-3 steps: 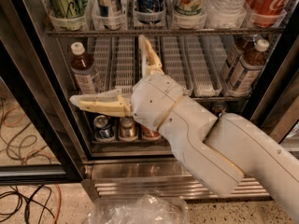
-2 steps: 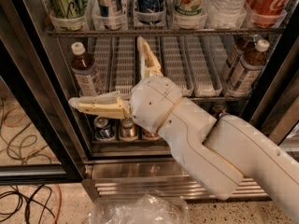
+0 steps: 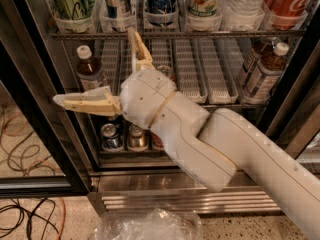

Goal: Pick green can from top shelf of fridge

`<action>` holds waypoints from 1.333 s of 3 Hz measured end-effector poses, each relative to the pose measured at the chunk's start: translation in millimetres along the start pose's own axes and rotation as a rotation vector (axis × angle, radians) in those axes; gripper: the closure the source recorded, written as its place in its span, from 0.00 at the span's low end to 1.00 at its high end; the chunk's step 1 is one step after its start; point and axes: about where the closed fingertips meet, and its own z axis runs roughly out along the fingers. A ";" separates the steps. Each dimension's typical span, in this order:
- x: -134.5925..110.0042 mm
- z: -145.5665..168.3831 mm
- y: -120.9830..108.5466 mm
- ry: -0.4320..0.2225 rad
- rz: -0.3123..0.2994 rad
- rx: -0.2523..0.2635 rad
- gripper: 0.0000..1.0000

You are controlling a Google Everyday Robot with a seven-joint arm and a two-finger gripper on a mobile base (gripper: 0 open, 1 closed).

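Hovering hand (image 3: 93, 65), fingers (image 3: 90, 104) spread, before fridge (image 3: 150, 185)

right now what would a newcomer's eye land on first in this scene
The big white arm fills the middle, its pincer spread wide open in front of the middle shelf, one finger pointing left and one up. Above it, the top shelf holds a row of drinks, with the green can at far left and a red cola can at far right.
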 end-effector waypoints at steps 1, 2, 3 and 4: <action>-1.5 27.4 15.8 -0.023 0.001 -0.047 0.00; -0.7 30.2 15.1 -0.033 0.000 -0.048 0.00; -6.0 42.1 4.3 -0.072 -0.011 -0.033 0.00; -10.3 54.4 -9.9 -0.113 -0.027 0.010 0.00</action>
